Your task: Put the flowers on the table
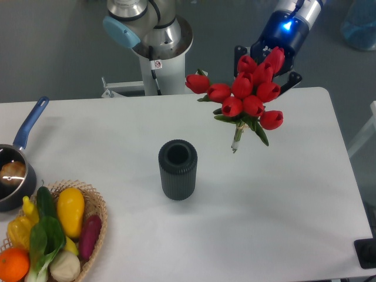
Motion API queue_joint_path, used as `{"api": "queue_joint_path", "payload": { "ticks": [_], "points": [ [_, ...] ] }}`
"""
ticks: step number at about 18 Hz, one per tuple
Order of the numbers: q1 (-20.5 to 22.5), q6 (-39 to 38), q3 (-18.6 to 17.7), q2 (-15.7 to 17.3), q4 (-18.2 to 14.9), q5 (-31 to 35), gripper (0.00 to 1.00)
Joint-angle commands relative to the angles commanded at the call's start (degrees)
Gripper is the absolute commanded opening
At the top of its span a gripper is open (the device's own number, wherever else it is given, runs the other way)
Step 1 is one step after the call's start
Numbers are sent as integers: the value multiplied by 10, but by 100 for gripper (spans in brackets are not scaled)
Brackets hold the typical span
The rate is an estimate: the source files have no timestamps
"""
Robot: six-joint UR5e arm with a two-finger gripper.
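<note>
Gripper [265,66] fingers are largely hidden behind the red buds, so closure cannot be told, though the flowers [247,94] are seen raised above the table [282,200], stems pointing down, right of a dark ribbed vase [177,170].

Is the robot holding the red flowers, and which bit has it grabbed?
Yes, the flowers hang in the air at the tool. The buds hide the exact hold; the stems dangle free below.
</note>
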Motion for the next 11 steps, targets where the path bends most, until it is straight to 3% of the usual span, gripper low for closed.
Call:
{"api": "queue_joint_path", "payload": {
  "ticks": [11],
  "points": [
    [-5, -9, 7, 6, 0, 3, 36]
  ]
}}
